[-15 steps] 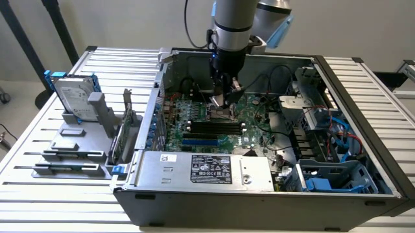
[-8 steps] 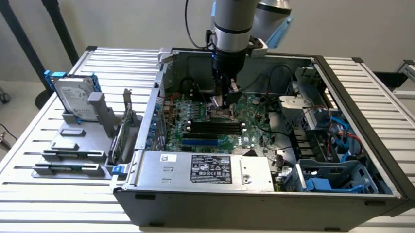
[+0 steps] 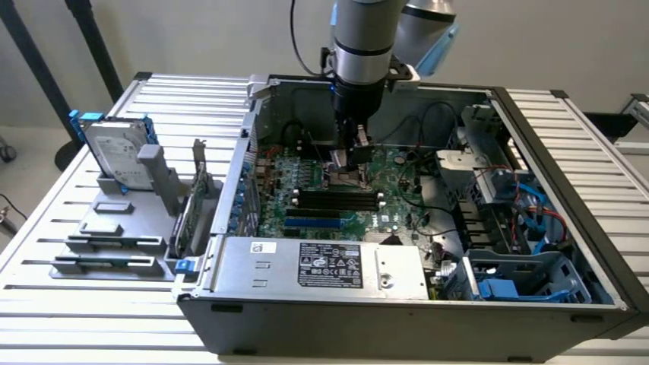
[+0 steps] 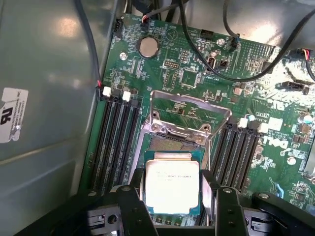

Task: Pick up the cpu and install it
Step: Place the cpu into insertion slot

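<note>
Inside the open case (image 3: 406,304), over the motherboard (image 4: 197,73), I have the gripper (image 4: 176,199) low above the socket (image 4: 170,143). Load plate (image 4: 189,110) hinged up, leaving the seat exposed. Jaws wide, seemingly pinching the cpu (image 4: 172,184) by opposite edges, flat to match the socket. Memory slots (image 4: 115,142) flank closely; little side room.
</note>
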`<action>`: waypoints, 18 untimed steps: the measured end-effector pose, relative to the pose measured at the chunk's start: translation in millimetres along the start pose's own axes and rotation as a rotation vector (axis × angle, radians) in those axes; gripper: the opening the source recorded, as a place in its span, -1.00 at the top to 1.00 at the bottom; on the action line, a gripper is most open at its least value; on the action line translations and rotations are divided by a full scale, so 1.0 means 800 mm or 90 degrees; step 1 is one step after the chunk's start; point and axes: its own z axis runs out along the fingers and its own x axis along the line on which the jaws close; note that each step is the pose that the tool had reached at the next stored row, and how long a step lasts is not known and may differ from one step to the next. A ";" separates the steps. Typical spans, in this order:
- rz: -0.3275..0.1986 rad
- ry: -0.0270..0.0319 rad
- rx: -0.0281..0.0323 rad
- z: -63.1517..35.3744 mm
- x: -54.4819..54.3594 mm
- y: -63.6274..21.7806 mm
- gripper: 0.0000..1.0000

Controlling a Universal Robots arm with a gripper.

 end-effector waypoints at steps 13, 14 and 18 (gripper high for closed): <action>0.137 -0.0041 -0.0082 0.010 -0.001 0.000 -0.09; 0.145 -0.0043 -0.0084 0.010 -0.001 0.000 -0.09; 0.160 -0.0048 -0.0092 0.012 0.000 0.000 -0.09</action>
